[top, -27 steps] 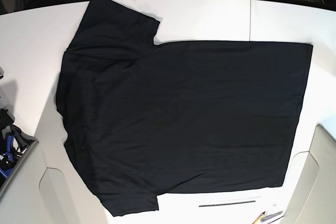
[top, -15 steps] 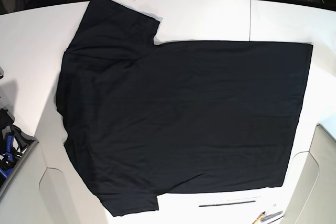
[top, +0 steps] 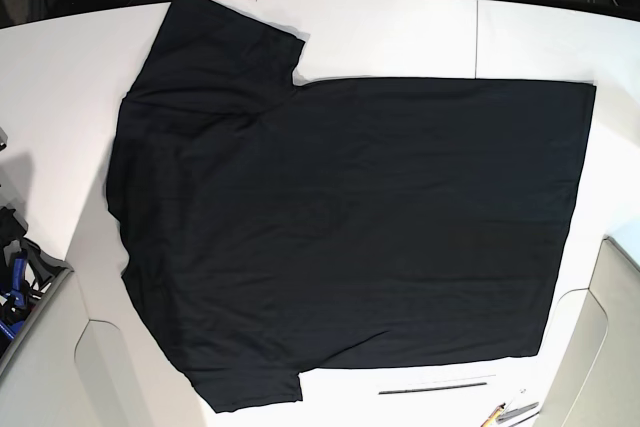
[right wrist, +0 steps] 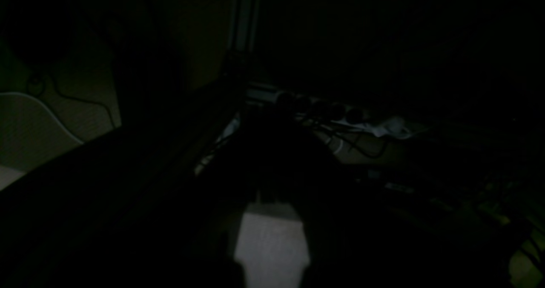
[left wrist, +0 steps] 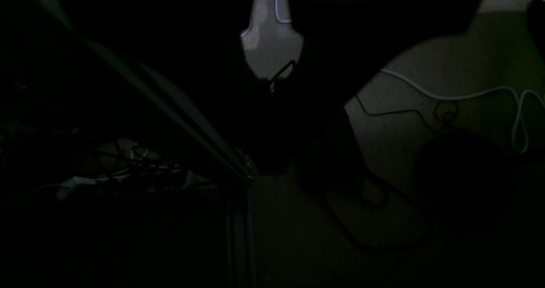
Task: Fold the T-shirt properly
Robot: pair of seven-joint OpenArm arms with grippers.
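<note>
Nothing has shifted since the earlier base frames: the T-shirt (top: 340, 227) lies exactly as it did, spread flat and plain side up on the white table (top: 60, 97).

Going left to right in the base view, the collar end and shoulders sit at the left. One short sleeve reaches toward the far left corner of the table and the other toward the near edge. The body stretches across the middle, and the straight hem ends close to the table's right side. Light wrinkles cross the cloth, and no print shows.

Just beyond the near edge of the shirt, toward the right, a thin dark strip (top: 435, 387) lies on the table, and a pencil (top: 493, 415) lies near it at the bottom edge.

Neither tool appears in the base view. Both wrist views are very dark, showing only a pale floor (left wrist: 447, 96) with a white cable (left wrist: 451, 95) and a power strip (right wrist: 340, 115). Both tools are fully closed, and nothing shows in their grip.
</note>
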